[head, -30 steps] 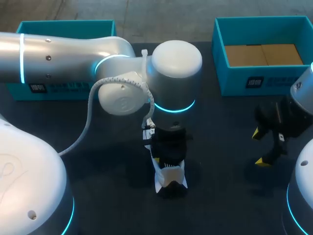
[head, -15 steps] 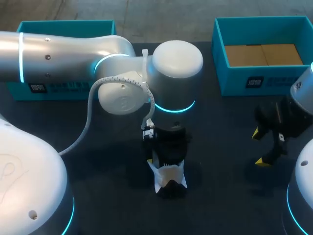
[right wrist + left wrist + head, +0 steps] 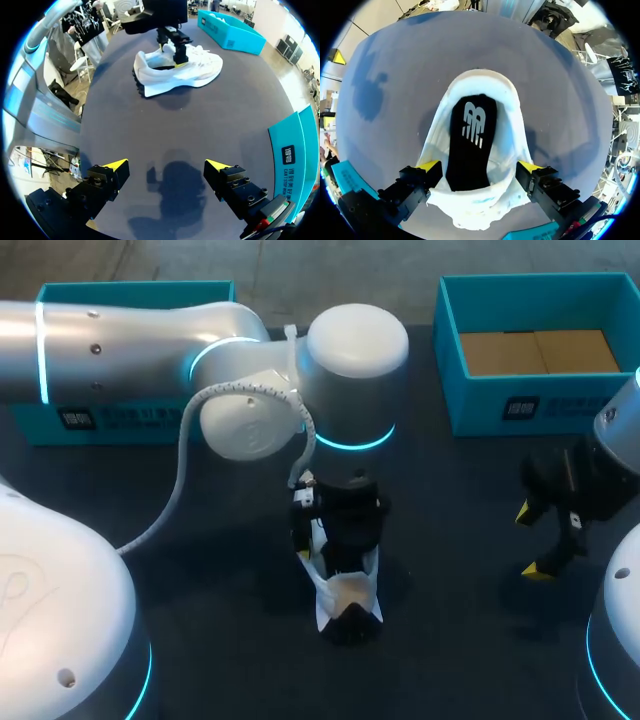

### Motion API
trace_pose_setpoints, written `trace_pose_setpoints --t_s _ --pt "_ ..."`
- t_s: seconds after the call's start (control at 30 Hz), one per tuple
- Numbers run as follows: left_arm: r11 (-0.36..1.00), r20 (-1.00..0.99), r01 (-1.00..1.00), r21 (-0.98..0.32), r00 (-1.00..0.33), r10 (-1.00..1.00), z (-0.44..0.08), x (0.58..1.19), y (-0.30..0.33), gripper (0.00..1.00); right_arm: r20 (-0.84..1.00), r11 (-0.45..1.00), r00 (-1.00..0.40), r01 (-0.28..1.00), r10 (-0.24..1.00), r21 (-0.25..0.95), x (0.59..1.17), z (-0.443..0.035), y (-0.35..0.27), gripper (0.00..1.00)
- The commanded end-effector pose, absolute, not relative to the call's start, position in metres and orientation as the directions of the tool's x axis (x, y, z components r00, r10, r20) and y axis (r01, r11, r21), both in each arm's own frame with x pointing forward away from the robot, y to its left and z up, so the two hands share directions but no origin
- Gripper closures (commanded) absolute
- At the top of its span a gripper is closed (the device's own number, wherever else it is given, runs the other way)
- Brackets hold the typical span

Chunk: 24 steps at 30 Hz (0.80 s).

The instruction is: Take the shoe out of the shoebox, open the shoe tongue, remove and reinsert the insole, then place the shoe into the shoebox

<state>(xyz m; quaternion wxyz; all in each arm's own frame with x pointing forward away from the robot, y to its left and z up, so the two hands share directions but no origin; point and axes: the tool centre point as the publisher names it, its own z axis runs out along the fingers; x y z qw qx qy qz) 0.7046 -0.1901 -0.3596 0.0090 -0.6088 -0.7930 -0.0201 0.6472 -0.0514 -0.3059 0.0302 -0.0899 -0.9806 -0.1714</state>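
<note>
Left arm reaches past the middle, its pincer [image 3: 479, 167] pointing down, spread wide astride the shoe [image 3: 480, 82]; right pincer [image 3: 167, 167] hangs wide, well apart.

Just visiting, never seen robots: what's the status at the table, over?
Left claw straddles white fabric sneaker, grip unclear. Right claw open, empty, off aside. Nothing in the way.

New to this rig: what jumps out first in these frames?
The white shoe in the middle, black insole showing, with the left gripper right over its opening. The right gripper hangs open above bare table to the right; an open teal shoebox stands at the back right.
</note>
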Motion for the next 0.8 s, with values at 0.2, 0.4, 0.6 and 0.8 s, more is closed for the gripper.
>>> trace_pose_setpoints --t_s 0.2,0.4,0.6,0.8 --pt "0.240 0.048 0.971 -0.003 -0.240 0.970 -0.359 0.704 -0.187 0.00 0.087 0.925 -0.982 0.186 0.167 0.331 0.645 -0.306 -0.052 0.00" --pt "0.197 0.051 0.980 -0.007 -0.196 0.979 -0.361 0.695 -0.191 0.00 0.087 0.925 -0.982 0.186 0.167 0.331 0.645 -0.306 -0.052 0.00" --pt "0.183 0.042 0.983 -0.008 -0.182 0.982 -0.360 0.691 -0.195 0.00 0.087 0.925 -0.982 0.186 0.167 0.331 0.645 -0.306 -0.052 0.00" --pt "0.186 0.034 0.983 -0.005 -0.185 0.982 -0.355 0.694 -0.196 0.00 0.087 0.925 -0.982 0.186 0.167 0.331 0.645 -0.306 -0.052 0.00"
